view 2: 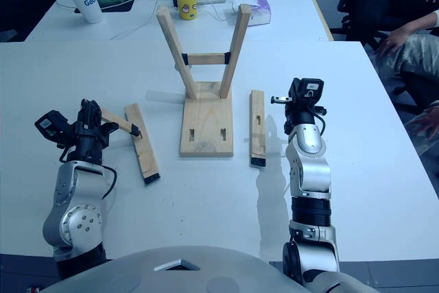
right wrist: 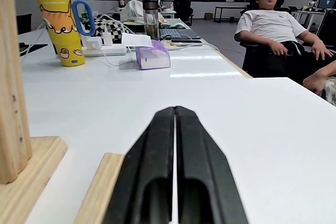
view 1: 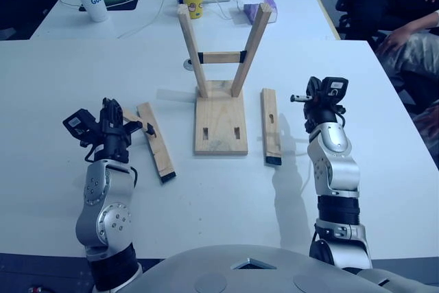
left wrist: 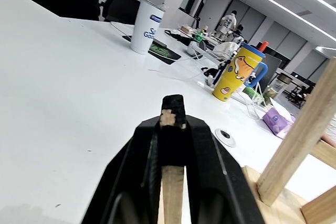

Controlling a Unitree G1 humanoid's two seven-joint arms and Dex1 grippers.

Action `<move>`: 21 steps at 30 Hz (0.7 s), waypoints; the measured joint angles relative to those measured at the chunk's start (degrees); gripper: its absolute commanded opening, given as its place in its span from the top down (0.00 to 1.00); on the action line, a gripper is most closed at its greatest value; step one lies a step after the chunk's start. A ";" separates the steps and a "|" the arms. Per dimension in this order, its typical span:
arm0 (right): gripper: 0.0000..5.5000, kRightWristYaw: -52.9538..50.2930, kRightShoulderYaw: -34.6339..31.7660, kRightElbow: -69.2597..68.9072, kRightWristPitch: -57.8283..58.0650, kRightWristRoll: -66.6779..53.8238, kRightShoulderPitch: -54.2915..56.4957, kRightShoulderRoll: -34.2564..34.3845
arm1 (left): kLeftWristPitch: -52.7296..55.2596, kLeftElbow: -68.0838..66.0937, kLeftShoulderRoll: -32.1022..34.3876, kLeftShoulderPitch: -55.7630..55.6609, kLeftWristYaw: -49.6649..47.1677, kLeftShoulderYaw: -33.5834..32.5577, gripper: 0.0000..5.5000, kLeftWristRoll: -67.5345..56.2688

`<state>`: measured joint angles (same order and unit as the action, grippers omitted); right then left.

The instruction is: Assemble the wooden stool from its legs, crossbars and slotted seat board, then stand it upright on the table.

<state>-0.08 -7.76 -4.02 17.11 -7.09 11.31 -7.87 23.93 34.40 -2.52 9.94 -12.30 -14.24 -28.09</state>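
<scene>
On the worktop [view 1: 68, 94] lies the seat board [view 1: 221, 128], centred, two legs [view 1: 192, 49] and crossbar [view 1: 223, 57] fitted. We judge it half done: two loose legs [view 1: 270, 125] wait, left hand [left wrist: 173, 127] grips the second crossbar [left wrist: 173, 192], right hand [right wrist: 175, 111] closed, empty.

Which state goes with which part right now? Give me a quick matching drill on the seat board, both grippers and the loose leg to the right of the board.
Column one
1. seat board
2. left gripper
3. right gripper
4. loose leg

Column two
A. lies flat on the table, apart from the board
B. shut on the loose crossbar
C. shut, holding nothing
D. lies flat, with two upright legs standing in it

Pairs: 1-D, 2-B, 3-C, 4-A
</scene>
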 measured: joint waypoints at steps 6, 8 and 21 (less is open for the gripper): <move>1.00 1.54 0.00 1.22 0.31 -0.02 0.98 -0.98 | -1.13 -1.93 -0.99 0.71 -1.15 -1.06 0.92 -0.47; 1.00 2.26 -0.03 2.37 0.31 -0.02 1.82 -1.58 | -1.88 -2.33 -1.02 0.72 -1.56 -1.31 0.92 -1.03; 1.00 3.77 0.31 3.83 0.24 0.11 3.31 -2.18 | -3.53 0.76 -1.33 -3.53 -6.26 -1.23 0.92 -4.21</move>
<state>3.68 -7.45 -0.19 17.35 -6.98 14.63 -10.05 20.40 35.16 -3.85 6.41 -18.56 -15.47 -32.31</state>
